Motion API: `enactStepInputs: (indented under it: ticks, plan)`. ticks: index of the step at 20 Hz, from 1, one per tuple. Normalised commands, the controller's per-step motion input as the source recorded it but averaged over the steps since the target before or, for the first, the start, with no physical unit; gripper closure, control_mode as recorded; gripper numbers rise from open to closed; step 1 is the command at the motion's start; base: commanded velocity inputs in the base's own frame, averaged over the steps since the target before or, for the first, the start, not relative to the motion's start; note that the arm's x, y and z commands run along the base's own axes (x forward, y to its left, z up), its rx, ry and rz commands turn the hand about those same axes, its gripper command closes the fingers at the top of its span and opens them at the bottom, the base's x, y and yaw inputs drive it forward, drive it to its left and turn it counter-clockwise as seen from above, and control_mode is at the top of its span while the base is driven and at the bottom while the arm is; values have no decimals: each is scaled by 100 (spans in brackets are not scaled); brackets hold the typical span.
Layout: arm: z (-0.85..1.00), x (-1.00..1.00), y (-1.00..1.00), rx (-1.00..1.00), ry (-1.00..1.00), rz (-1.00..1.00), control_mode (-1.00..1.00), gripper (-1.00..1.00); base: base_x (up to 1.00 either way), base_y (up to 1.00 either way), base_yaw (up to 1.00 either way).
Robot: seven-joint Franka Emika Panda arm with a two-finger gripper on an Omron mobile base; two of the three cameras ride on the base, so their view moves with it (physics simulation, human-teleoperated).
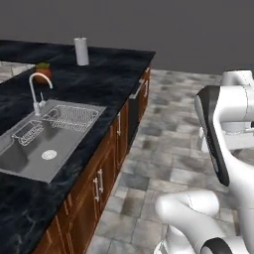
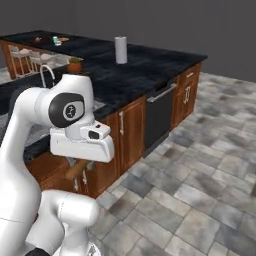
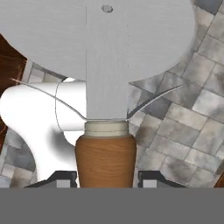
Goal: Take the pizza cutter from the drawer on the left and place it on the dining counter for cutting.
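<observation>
1. At far left in the left base view, a grey sink [image 1: 47,144] sits in a black marble counter [image 1: 99,79], with a paper towel roll [image 1: 81,51] behind it.
2. In the hand view, the gripper [image 3: 106,177] clamps the brown handle of the pizza cutter [image 3: 105,65]; its wheel hangs over the tiled floor [image 3: 188,127].
3. Rightward in the right base view stands a black dishwasher [image 2: 159,116].

Both base cams sit behind the arm, looking forward and down at the same sink counter [image 1: 106,74] from opposite sides. Hand cam's jammed right up against the pizza cutter [image 3: 105,78], tiled floor [image 3: 192,113] behind.
</observation>
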Motion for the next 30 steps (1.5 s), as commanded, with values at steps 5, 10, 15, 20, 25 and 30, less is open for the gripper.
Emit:
enactStepInputs:
  ticks: [5, 10, 15, 20, 25, 30]
  plan:
    - [0, 0, 0, 0, 0, 0, 100, 100, 12, -86, -70]
    - [0, 0, 0, 0, 0, 0, 100, 100, 37, -52, -68]
    - [0, 0, 0, 0, 0, 0, 100, 100, 100, -8, -34]
    - [0, 0, 0, 0, 0, 0, 100, 100, 100, 0, -28]
    - [0, 0, 0, 0, 0, 0, 100, 100, 100, 0, -7]
    - [0, 0, 0, 0, 0, 0, 100, 100, 100, 0, 0]
